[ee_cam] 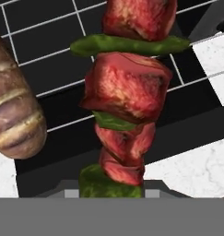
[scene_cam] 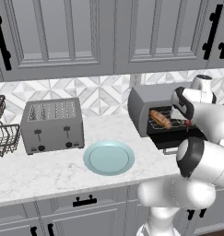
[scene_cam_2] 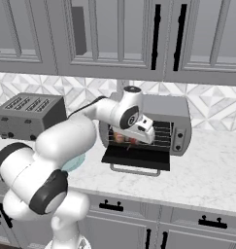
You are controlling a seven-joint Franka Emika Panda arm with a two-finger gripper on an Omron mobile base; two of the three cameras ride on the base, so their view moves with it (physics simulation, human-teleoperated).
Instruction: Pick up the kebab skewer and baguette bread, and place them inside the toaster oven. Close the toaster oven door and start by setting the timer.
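The toaster oven [scene_cam: 150, 94] [scene_cam_2: 174, 110] stands at the back of the counter, and its door [scene_cam: 177, 137] [scene_cam_2: 137, 156] hangs open and flat in front. On the wire rack inside lies the baguette bread [scene_cam: 160, 119] [ee_cam: 14, 115], towards the left. My gripper [scene_cam: 189, 120] [scene_cam_2: 132, 137] [ee_cam: 111, 191] reaches into the oven mouth, shut on the kebab skewer [scene_cam_2: 123, 137] [ee_cam: 125, 87]. The skewer's red meat and green chunks hang just above the rack, to the right of the baguette. The skewer is between my fingertips in the hand view.
A grey four-slot toaster [scene_cam: 52, 124] [scene_cam_2: 27, 114] sits at the left of the counter. A teal plate [scene_cam: 109, 157] [scene_cam_2: 75, 163] lies in front of it, left of the open door. A wire basket [scene_cam: 2, 133] stands at the far left. Wall cabinets hang above.
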